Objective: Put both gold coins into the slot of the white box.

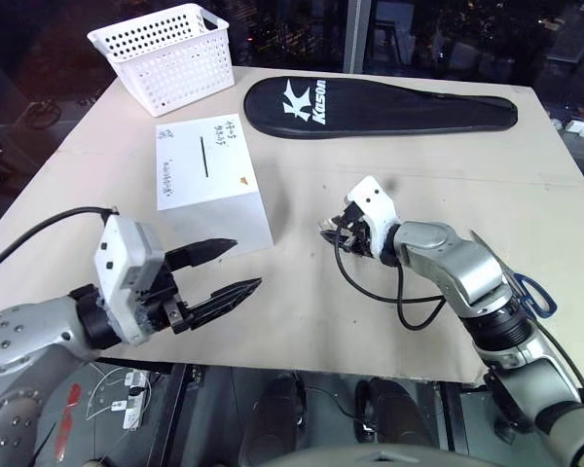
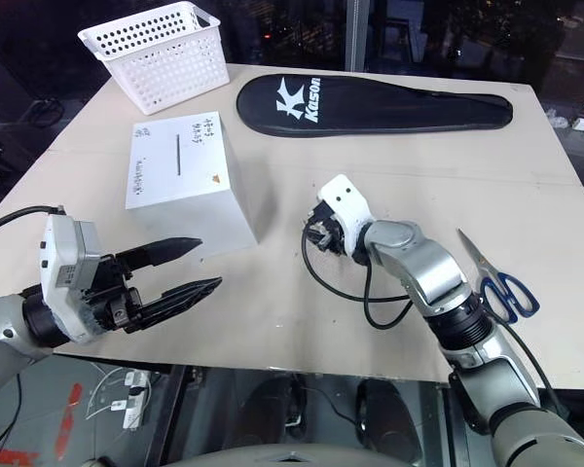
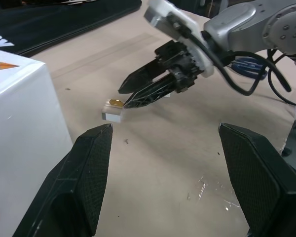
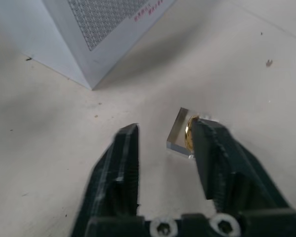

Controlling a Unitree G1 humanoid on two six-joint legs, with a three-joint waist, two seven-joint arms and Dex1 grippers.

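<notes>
Left gripper (image 1: 229, 269) spread, empty | right gripper (image 4: 163, 136) parted beside gold coin (image 4: 190, 132) | black case (image 1: 380, 104) reads "Kason"

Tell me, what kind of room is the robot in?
Probably a lab or test room, not a home. The plain board table holds practice props: a white box with a slot, a white basket, a black racket cover and scissors. Cables lie on the floor underneath.

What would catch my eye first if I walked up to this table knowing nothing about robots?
Probably the right gripper at the table's middle, its black fingers reaching down to a tiny gold coin on a small clear case. To its left stands the white box with its dark slot, and nearer the table's front edge the left gripper hovers open.
</notes>
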